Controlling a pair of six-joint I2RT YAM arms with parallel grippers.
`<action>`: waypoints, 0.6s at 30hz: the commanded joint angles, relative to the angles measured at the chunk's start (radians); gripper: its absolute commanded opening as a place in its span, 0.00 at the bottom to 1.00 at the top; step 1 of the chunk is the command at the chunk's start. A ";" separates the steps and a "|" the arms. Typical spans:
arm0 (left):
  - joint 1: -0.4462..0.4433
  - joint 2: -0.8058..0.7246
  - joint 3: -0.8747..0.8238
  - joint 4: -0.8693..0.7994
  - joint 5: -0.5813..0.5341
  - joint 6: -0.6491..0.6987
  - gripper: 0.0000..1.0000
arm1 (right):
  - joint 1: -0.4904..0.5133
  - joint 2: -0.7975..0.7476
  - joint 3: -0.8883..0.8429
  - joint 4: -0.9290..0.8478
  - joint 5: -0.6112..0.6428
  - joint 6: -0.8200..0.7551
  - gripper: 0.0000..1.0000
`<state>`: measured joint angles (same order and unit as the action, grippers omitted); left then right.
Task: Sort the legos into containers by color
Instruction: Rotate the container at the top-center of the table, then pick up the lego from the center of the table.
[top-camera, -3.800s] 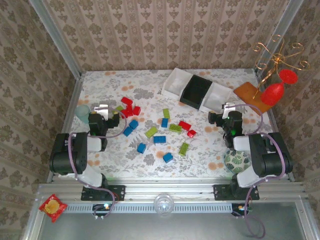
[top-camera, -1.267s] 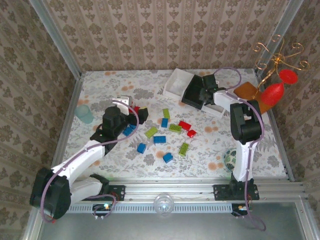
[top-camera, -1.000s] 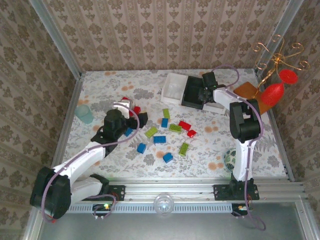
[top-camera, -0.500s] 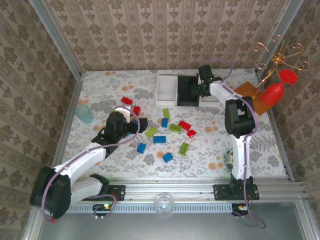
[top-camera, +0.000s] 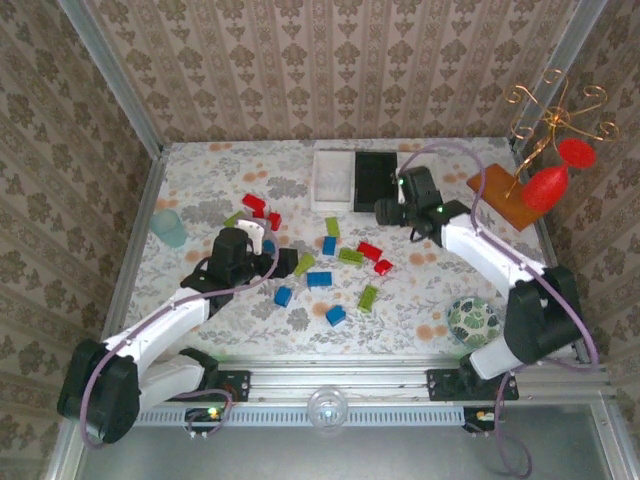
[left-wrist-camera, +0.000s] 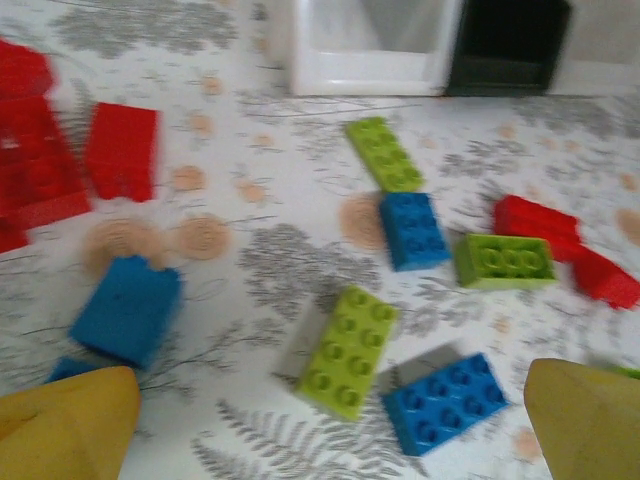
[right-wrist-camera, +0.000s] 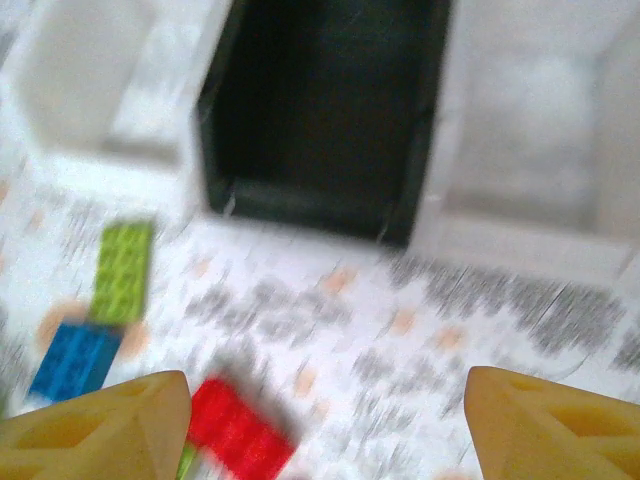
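Legos (top-camera: 320, 278) lie scattered on the desk (top-camera: 200, 180), near the containers (top-camera: 333, 178). The left claw (top-camera: 284, 262) hovers wide open and empty by a lime brick (left-wrist-camera: 348, 350); the right claw (top-camera: 386, 212) is parted and empty. The bricks look light, rigid and slick, best pinched across their flat sides.

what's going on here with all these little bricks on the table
Two robot arms are sorting legos by colour into bins. The left gripper hangs open over a lime green brick and a blue brick. The right gripper is open with nothing in it, in front of the black bin, which sits between two white bins. Red, blue and green pieces lie scattered on the table.
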<state>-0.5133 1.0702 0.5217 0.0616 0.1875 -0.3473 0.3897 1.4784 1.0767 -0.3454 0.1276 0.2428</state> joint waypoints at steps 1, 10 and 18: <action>-0.022 0.013 -0.018 0.132 0.218 0.029 1.00 | 0.082 -0.036 -0.144 -0.079 0.067 0.072 0.74; -0.049 0.117 0.001 0.287 0.238 -0.002 1.00 | 0.193 0.016 -0.241 -0.085 0.121 0.159 0.75; -0.053 0.143 0.012 0.323 0.203 -0.043 1.00 | 0.202 0.160 -0.201 0.013 0.064 0.156 0.71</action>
<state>-0.5560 1.2102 0.5175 0.3359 0.3927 -0.3630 0.5854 1.6043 0.8429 -0.3614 0.1875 0.3771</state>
